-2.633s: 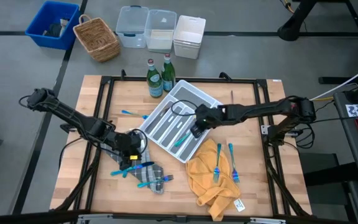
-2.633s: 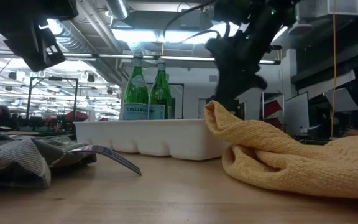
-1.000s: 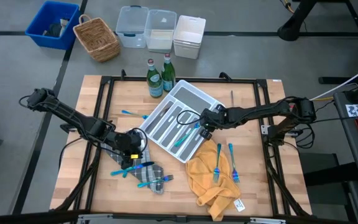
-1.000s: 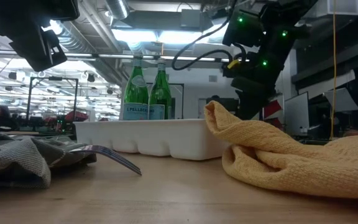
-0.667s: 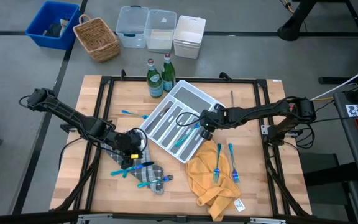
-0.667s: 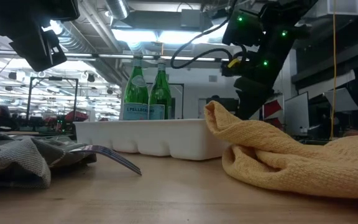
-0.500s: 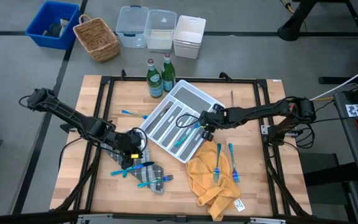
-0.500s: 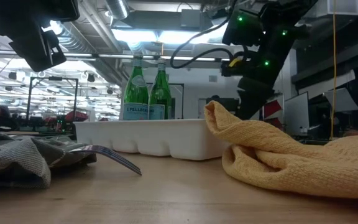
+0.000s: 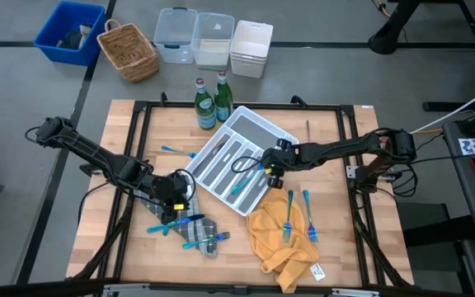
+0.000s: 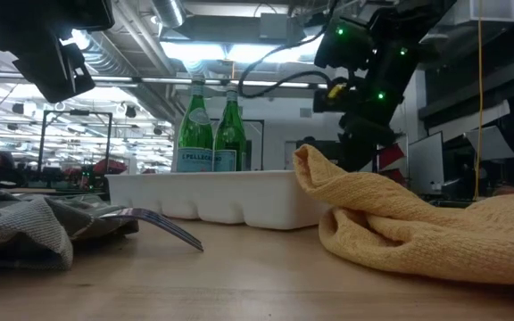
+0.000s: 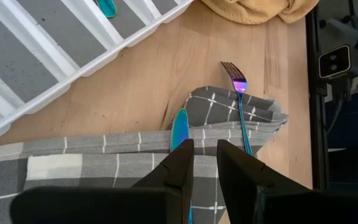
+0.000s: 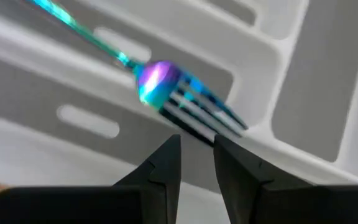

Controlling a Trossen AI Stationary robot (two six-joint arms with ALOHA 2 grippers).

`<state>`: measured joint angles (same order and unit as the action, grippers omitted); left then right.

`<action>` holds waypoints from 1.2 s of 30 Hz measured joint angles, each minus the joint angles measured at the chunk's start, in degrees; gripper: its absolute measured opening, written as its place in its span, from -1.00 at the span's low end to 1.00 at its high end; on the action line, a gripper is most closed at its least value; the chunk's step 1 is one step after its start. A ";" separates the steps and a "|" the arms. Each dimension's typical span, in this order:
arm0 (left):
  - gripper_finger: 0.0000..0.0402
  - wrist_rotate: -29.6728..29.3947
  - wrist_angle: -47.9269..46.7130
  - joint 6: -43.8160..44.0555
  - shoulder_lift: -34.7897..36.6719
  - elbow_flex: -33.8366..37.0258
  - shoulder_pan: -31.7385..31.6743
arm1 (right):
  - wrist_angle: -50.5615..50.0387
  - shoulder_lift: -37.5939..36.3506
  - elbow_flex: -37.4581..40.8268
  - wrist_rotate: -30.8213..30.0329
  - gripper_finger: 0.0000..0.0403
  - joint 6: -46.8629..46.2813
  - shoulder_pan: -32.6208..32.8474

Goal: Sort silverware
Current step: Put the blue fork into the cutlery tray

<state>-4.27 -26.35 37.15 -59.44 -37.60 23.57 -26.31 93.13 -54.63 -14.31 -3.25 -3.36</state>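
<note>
A white divided tray (image 9: 256, 120) lies aslant at the table's middle, with teal utensils (image 9: 239, 183) in its slots. My right gripper (image 9: 269, 169) is open and down at the tray's near-right rim. Its wrist view shows a teal fork (image 12: 160, 81) in a slot, its tines (image 12: 207, 111) resting on a divider. One fork lies on a yellow cloth (image 9: 275, 243), another at its right edge. My left gripper (image 9: 174, 200) hovers part open above a grey checked cloth (image 9: 202, 231). That cloth carries a blue knife (image 11: 179, 127) and a fork (image 11: 238, 93).
Another blue utensil (image 9: 171, 150) lies on the bare wood left of the tray. Two green bottles (image 9: 213, 101) stand at the tray's far end. A thin dark stick (image 9: 308, 128) lies at the far right. A basket (image 9: 128, 51), a blue bin and plastic boxes stand beyond the table.
My right gripper has come down a little to the tray's near-right rim. The left arm has kept still.
</note>
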 joint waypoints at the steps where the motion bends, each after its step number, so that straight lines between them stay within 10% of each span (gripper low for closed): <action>1: -0.70 0.00 -0.07 0.00 0.00 0.00 0.00 | -0.21 0.38 0.00 0.00 -0.51 0.68 0.00; 36: -0.70 -1.11 -0.03 0.37 0.04 0.02 0.02 | 5.66 1.63 -4.61 1.41 -0.51 5.05 0.00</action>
<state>-5.39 -26.38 37.52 -59.40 -37.58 23.59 -20.65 94.76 -59.24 -12.90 1.80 -3.36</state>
